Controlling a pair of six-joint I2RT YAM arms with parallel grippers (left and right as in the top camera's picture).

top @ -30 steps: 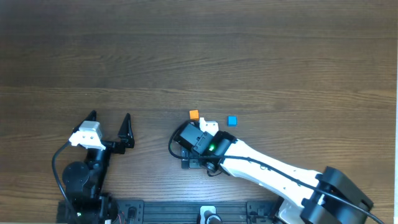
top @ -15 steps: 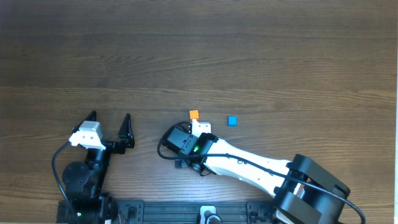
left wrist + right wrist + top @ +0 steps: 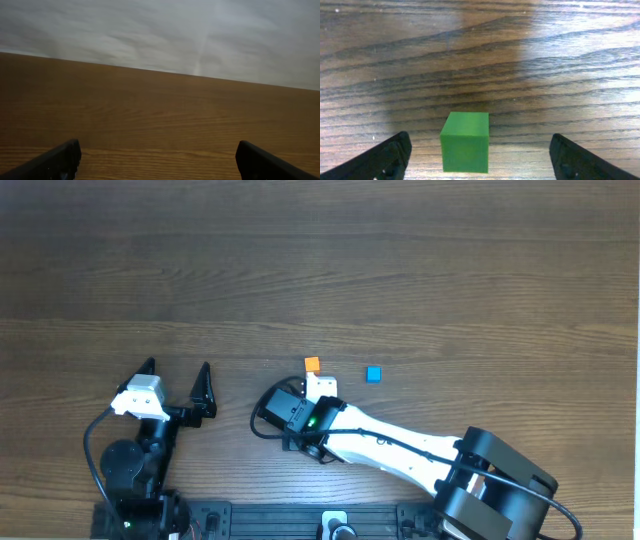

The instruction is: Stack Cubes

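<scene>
A green cube point(image 3: 465, 141) rests on the wooden table, low between the two spread fingers of my right gripper point(image 3: 479, 145). The gripper is open and touches nothing. In the top view the right arm's wrist point(image 3: 300, 416) lies across the table's middle and covers that spot. A small orange cube point(image 3: 312, 364) sits just beyond the wrist, and a blue cube point(image 3: 373, 374) lies a little to its right. My left gripper point(image 3: 178, 374) stands open at the near left with nothing between its fingers; its own view has bare wood beyond the gripper point(image 3: 157, 157).
The wooden table point(image 3: 320, 260) stretches wide and bare across the far half and both sides. Both arm bases and a black rail point(image 3: 320, 515) run along the near edge.
The right arm's wrist has shifted left and slightly nearer the bases, away from the orange and blue cubes. The left arm and both those cubes have stayed put.
</scene>
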